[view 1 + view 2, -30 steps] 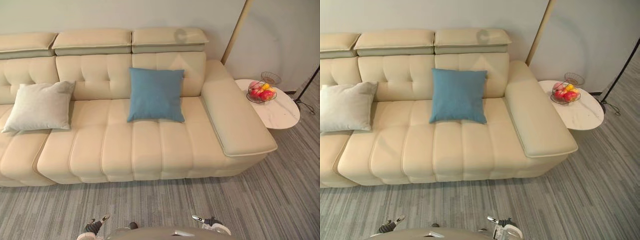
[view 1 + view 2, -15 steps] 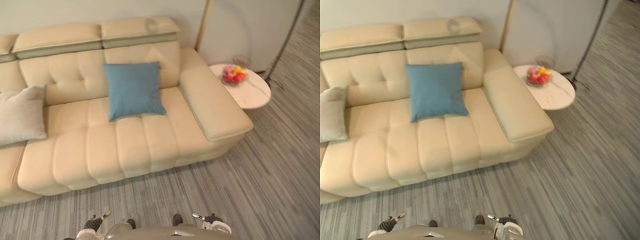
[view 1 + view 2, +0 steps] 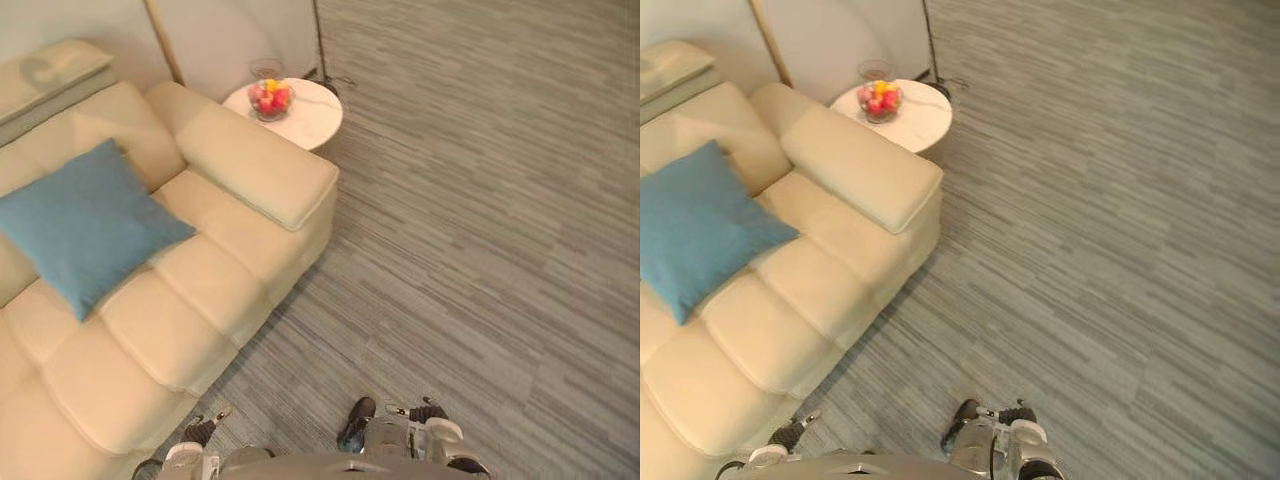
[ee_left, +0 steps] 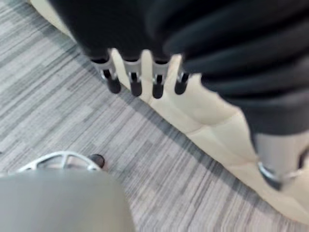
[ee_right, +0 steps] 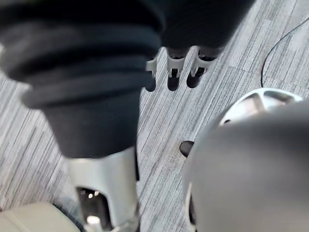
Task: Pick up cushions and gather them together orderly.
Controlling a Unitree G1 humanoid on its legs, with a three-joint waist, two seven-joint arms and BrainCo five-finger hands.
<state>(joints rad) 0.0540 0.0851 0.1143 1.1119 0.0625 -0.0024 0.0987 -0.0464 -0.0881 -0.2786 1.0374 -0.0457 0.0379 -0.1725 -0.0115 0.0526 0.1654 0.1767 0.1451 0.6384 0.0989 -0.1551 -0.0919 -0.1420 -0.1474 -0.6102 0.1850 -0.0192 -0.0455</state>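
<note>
A blue cushion (image 3: pixel 85 225) leans against the backrest of the cream sofa (image 3: pixel 190 310) at the left of the eye views, and nothing is touching it. My left hand (image 4: pixel 134 77) hangs at my side above the carpet, close to the sofa's front edge (image 4: pixel 217 121). Its fingers are straight and it holds nothing. My right hand (image 5: pixel 173 72) also hangs open and empty over the carpet. In the left eye view both hands show small at the bottom edge, the left hand (image 3: pixel 195 443) and the right hand (image 3: pixel 430 420), far from the cushion.
The sofa's broad armrest (image 3: pixel 260 165) ends the sofa on the right. Behind it stands a round white side table (image 3: pixel 310 112) with a wire fruit bowl (image 3: pixel 270 98). A slim lamp pole (image 3: pixel 165 40) rises by the wall. Grey striped carpet (image 3: pixel 480 230) spreads widely to the right.
The camera has swung to the right, so the sofa has slid to the left and the pale cushion has left the picture. The blue cushion lies where it was.
</note>
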